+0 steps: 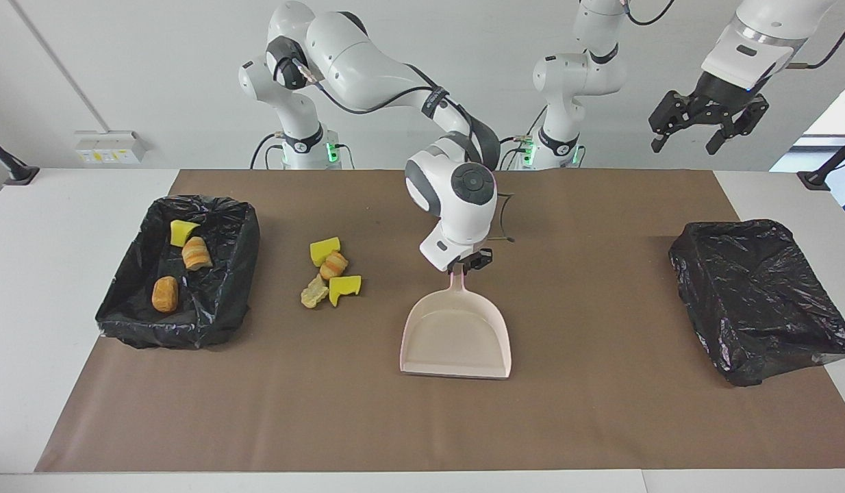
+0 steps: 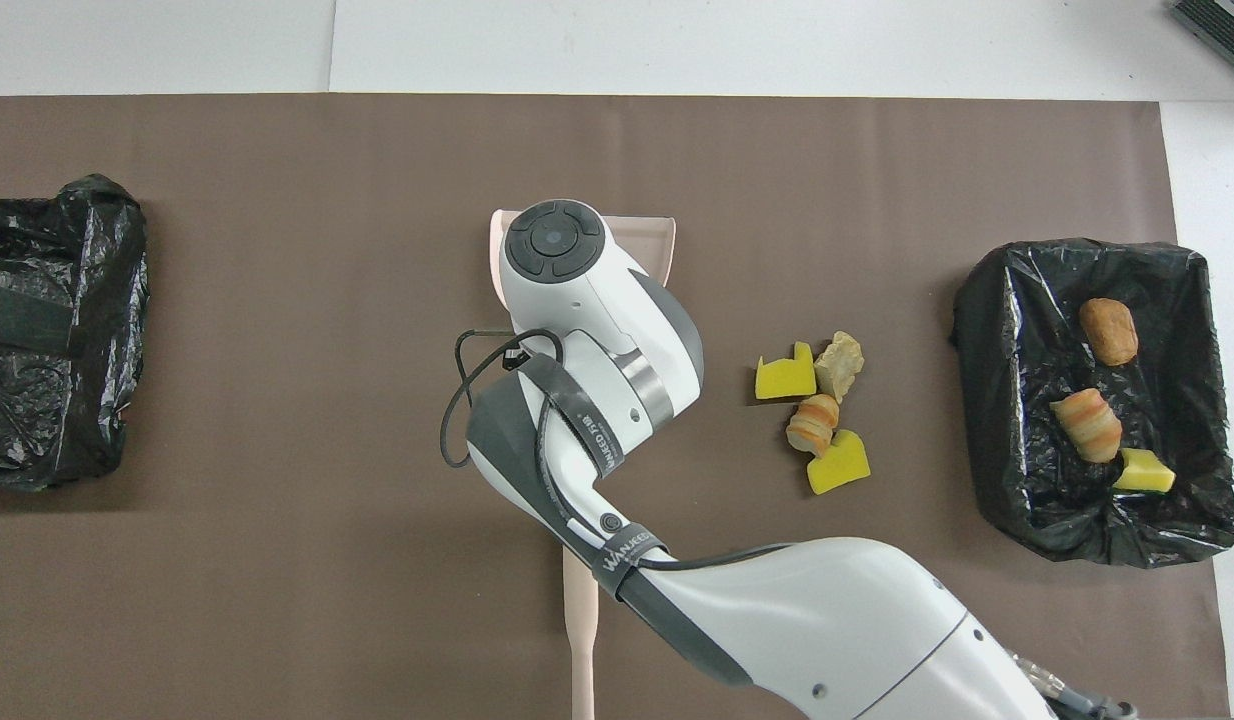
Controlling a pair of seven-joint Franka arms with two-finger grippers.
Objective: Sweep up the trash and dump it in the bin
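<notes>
The trash point(image 1: 330, 272) is lying clustered on the bench point(image 1: 600, 411) while the right hand point(image 1: 469, 263), clamped on the dustpan point(image 1: 457, 335) handle, is holding it flat and empty near it, the left hand point(image 1: 703, 123) waiting aloft, spread wide.

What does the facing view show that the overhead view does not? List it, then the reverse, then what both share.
Facing view only: the right gripper shut on the dustpan handle, most of the pan, and the left gripper waiting up in the air, fingers open.

Overhead view only: the brush handle, nearer to the robots than the dustpan; the right arm hides it in the facing view.

Both: four loose trash pieces on the mat, three pieces in the bin at the right arm's end, and the second bin.
</notes>
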